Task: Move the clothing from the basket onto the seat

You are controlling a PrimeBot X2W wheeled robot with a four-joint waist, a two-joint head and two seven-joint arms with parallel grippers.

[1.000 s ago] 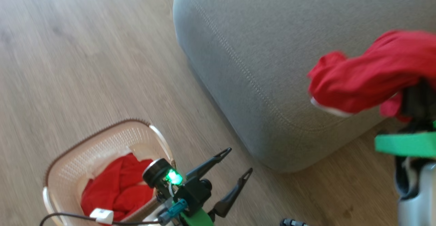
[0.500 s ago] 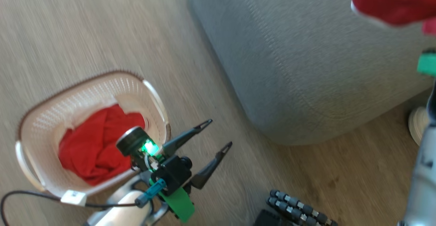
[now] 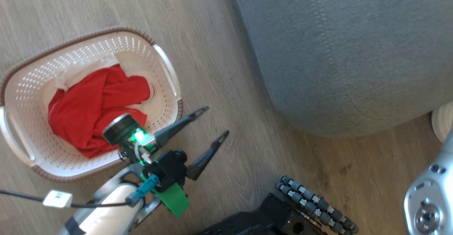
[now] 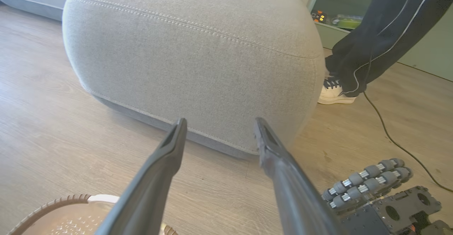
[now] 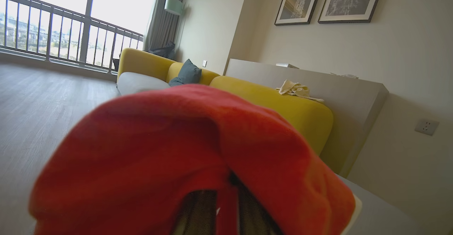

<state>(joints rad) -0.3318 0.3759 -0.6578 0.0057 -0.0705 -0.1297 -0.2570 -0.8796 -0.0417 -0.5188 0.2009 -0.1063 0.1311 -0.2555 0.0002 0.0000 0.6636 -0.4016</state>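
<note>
Clamping a red garment (image 5: 184, 146), the right pincer (image 5: 226, 203) is carrying it; cloth is draping over both dark fingers (image 5: 198, 213) and covering the lower half of the right wrist frame. More clothing (image 3: 95, 111) is lying bunched in the basket (image 3: 21, 86), left of the head frame, on the floor (image 3: 212, 51). The left pincer (image 3: 214, 121) is hovering just beside the basket, fingers apart and empty. The seat (image 3: 347, 58) is occupying the upper right.

Judgement: carry the load well over the seat's top, past its rounded edge, before letting go, so nothing slides off.
</note>
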